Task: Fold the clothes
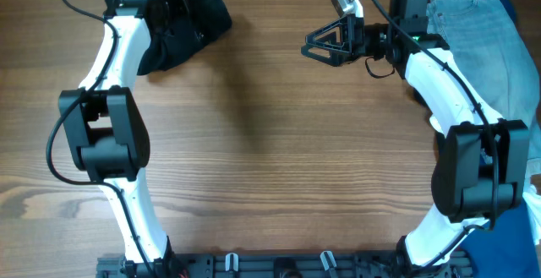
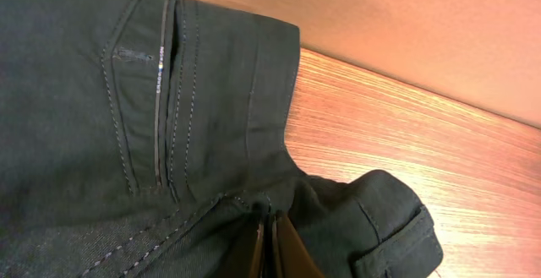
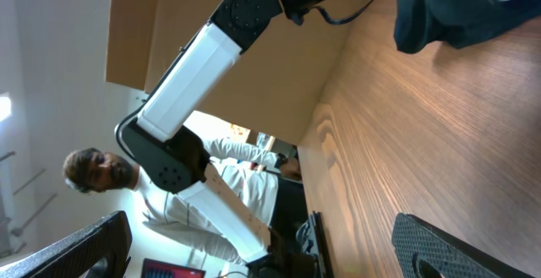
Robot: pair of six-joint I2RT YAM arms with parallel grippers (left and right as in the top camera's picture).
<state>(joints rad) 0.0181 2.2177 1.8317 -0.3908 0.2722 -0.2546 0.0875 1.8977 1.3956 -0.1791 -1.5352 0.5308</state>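
Pinching a fold of the black garment point(image 2: 101, 143), our left tool point(image 2: 272, 246) is closed; that garment lies bunched at the far left edge of the tabletop point(image 1: 270, 160). Our right tool point(image 1: 324, 44) gapes wide, holding nothing.

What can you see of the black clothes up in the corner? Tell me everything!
The black clothes are one soft, dull, dark garment. It lies in a crumpled heap at the far edge of the wooden table, under the left arm. Close up it shows stitched seams, a slit pocket and a small tab like a belt loop, so it looks like trousers. The left gripper is shut with its tips in a bunched fold and seems to pinch it.
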